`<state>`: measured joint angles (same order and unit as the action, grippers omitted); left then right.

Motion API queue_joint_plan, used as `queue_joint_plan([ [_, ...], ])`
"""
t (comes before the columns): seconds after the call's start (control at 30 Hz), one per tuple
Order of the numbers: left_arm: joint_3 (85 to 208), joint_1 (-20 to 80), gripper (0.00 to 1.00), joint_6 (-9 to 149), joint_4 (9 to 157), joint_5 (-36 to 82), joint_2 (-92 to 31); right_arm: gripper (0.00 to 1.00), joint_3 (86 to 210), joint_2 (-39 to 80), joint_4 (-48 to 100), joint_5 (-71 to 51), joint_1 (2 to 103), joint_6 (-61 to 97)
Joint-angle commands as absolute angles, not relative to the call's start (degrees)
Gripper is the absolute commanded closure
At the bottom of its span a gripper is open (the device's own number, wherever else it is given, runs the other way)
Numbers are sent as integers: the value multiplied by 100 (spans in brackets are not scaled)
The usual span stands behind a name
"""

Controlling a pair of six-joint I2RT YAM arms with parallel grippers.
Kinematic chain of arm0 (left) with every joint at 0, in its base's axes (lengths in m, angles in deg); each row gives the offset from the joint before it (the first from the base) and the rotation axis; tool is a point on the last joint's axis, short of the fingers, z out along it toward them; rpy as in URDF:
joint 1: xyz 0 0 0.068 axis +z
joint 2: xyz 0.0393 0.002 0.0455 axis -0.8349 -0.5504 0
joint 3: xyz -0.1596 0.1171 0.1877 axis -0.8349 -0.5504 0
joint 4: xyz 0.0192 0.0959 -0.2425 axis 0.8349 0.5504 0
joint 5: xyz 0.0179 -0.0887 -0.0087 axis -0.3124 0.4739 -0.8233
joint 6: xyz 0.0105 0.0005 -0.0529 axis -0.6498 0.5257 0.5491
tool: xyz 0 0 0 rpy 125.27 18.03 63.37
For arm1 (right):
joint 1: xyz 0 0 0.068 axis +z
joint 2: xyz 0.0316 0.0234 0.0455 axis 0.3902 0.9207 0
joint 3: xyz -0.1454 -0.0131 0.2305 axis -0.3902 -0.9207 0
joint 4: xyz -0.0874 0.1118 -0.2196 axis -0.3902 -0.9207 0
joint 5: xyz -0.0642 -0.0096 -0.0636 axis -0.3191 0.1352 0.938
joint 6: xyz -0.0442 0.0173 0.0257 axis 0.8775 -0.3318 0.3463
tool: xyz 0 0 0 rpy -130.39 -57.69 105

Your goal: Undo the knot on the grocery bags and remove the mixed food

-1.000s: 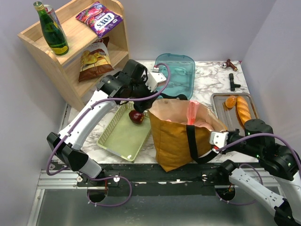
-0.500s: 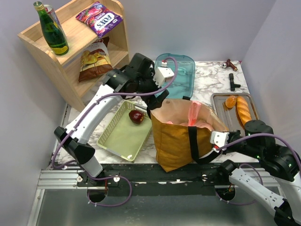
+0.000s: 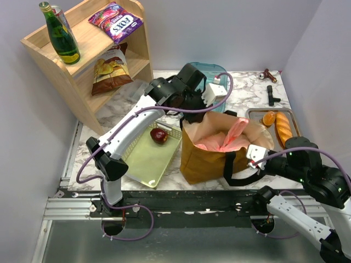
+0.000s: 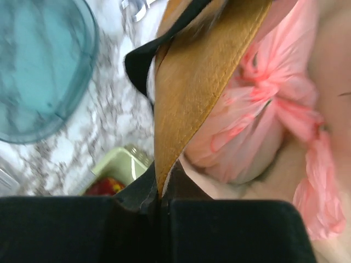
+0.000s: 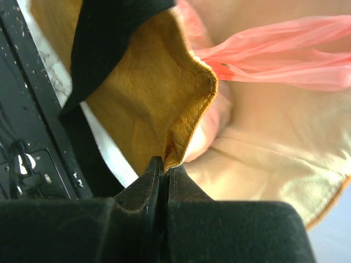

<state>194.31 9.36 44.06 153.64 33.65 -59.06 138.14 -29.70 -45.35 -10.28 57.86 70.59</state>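
Note:
The mustard-orange tote (image 3: 205, 156) stands open at the table's middle with the thin pink plastic bag (image 3: 226, 137) inside it. The knot (image 4: 269, 87) is the twisted pink bunch at the bag's top. My left gripper (image 3: 208, 112) is shut on the tote's far rim (image 4: 192, 93), the fabric edge pinched between its jaws (image 4: 159, 197). My right gripper (image 3: 253, 162) is shut on the tote's near right rim (image 5: 181, 120), which runs into its jaws (image 5: 164, 164). The pink bag (image 5: 285, 52) stretches across behind that rim. The mixed food is hidden inside the pink bag.
A pale-green basket (image 3: 143, 156) left of the tote holds a dark red fruit (image 3: 159, 135). A teal tray (image 3: 205, 76) lies behind my left arm. A metal tray (image 3: 258, 118) at the right holds a bread loaf (image 3: 282, 127). The wooden shelf (image 3: 82, 55) stands at the back left.
My left gripper has swung right from above the basket to the tote's far rim and shut on it. The tote's mouth now gapes wider, showing more of the pink bag. The right gripper keeps its hold.

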Motion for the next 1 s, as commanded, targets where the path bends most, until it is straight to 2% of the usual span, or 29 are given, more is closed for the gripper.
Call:
queue_joint_plan([
  [0.0, 20719, 968, 100, 4523, 14671, 3752, -5854, 99, 14227, -2525, -4167, -895, 5795, 6441],
  [0.1, 20518, 964, 100, 4356, 14486, 3769, -5764, 93, 14414, -2220, -4112, -1069, 5794, 6020],
  [0.13, 20325, 967, 100, 4287, 14502, 3792, -5742, 84, 14483, -2129, -4158, -1186, 5792, 5880],
  [0.23, 19467, 963, 100, 4070, 14359, 3961, -5557, 36, 14772, -1896, -4301, -1483, 5794, 5396],
  [0.3, 18829, 967, 100, 3982, 14019, 4056, -5307, 23, 15030, -1793, -4282, -1690, 5718, 5148],
  [0.4, 18314, 959, 100, 3867, 13603, 4126, -5026, 20, 15561, -1574, -4243, -1932, 5623, 4926],
  [0.57, 18430, 967, 100, 3707, 13658, 4340, -5054, 16, 16135, -1182, -3891, -1950, 5532, 4622],
  [0.7, 18641, 964, 100, 3566, 13729, 4631, -5079, 10, 15812, -990, -3370, -1593, 5531, 4524],
  [0.77, 18738, 967, 100, 3539, 13750, 4710, -5113, 0, 15537, -934, -3145, -1645, 5531, 4514],
  [0.97, 18931, 964, 100, 3554, 13888, 4855, -5246, 0, 14653, -940, -2081, -1055, 5531, 4401],
])
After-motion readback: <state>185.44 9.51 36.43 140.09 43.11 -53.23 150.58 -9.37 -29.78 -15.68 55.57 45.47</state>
